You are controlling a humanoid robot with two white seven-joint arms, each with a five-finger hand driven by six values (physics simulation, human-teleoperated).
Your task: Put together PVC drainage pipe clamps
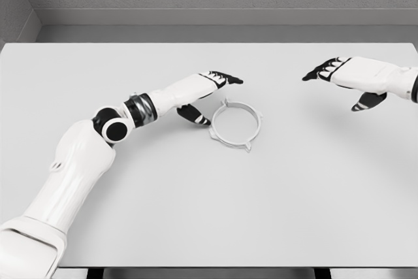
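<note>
My left hand (208,91) lay out over the white table (313,200), reaching in from the lower left with the forearm angled up toward the middle. Its fingers (226,78) were stretched out nearly straight, pointing to the right, and the thumb (194,115) hung down apart from them; the hand held nothing. Just below and to the right of that hand sat the clamp ring (235,124), a pale grey hoop lying flat on the table with small tabs sticking out around its rim. The thumb tip was just beside the ring's left edge, but I could not tell whether it touched. The outstretched fingers sat above the ring's upper edge in the picture, not closed around it.

My right hand (356,80) came in from the right edge, well apart from the ring, over the far right part of the table. Its fingers (321,70) were also extended, pointing left toward the middle, with the thumb (368,101) dropped below the palm. That hand was loose and empty too. I could not tell whether it rested on the table.

The ring lay alone near the centre of the table, a little right of the midline, with both hands spread and neither one gripping it
</note>
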